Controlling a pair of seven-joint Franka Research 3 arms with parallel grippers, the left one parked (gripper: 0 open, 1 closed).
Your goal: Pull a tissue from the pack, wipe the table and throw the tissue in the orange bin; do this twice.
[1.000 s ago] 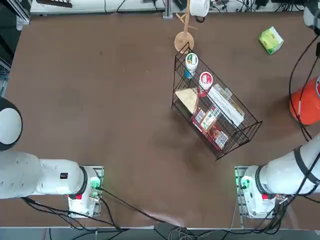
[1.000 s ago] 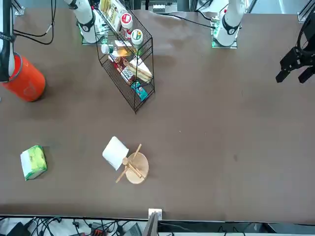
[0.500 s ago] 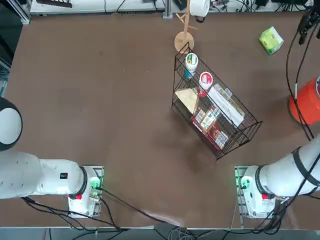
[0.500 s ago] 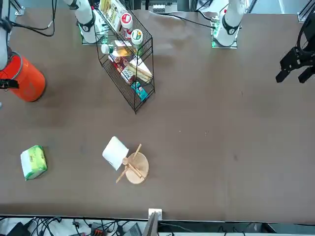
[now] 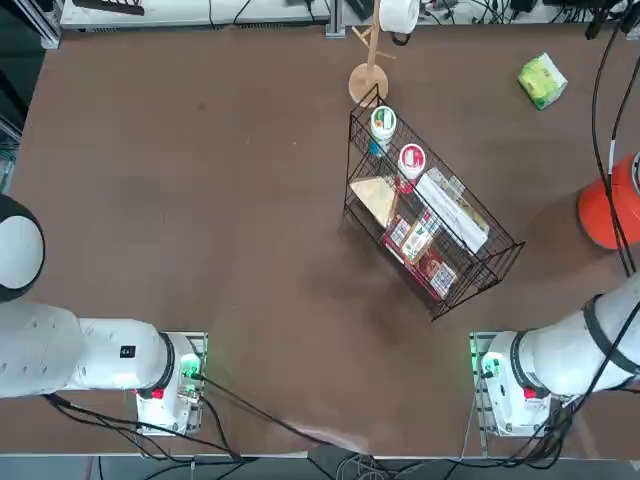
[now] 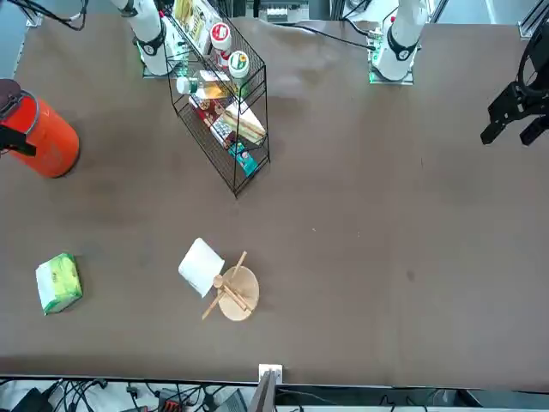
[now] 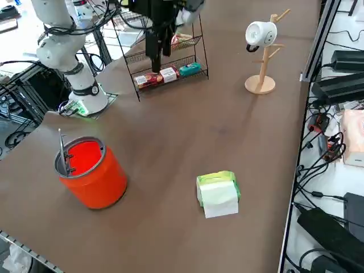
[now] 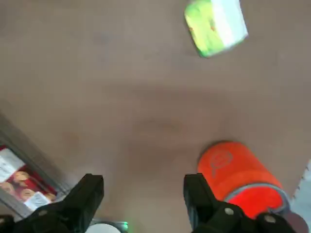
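The green pack lies with its green face up near the far right of the dark-brown table; it also shows in the side view as the pack and in the wrist view as the pack. The orange bin stands upright at the table's right edge, a short way from the pack, and the bin looks empty inside. My right gripper hangs high over the table between bin and pack, open, with nothing between its fingers. The side view has the gripper well above the tabletop.
A black wire basket with cups, packets and a long white box stands mid-table. A wooden mug tree with a white mug stands beyond it. A black cable hangs over the bin. Cables and gear line the far table edge.
My right arm has risen and swung toward the far right corner, still partly showing in the front view and the top view. The bin, in view before, still shows. The gripper stays open.
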